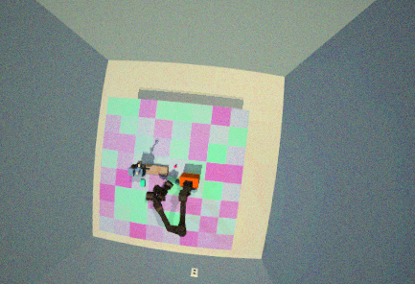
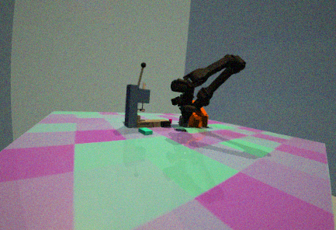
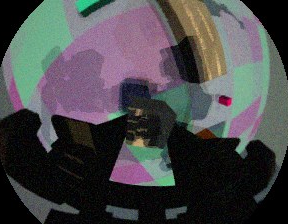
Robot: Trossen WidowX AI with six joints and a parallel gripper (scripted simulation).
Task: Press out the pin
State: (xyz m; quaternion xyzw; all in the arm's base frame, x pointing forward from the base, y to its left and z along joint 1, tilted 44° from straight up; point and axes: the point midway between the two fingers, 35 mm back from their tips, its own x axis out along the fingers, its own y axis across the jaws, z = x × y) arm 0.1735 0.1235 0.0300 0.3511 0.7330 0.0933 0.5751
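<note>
The wrist view shows the dark block on the table beyond the fingertips — the exterior, the upright lever (image 2: 141,75).

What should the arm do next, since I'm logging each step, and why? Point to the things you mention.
Probably move to the block (image 3: 157,117) and grasp it: the jaws are not on it yet, it is off the press (image 2: 131,105) (image 1: 136,171), and the lever (image 2: 141,75) stands raised.

The press (image 1: 135,171) (image 2: 131,106) blocks the far end of its bed (image 1: 157,170) (image 2: 155,123) (image 3: 207,40); above the bed's near end is open air.
</note>
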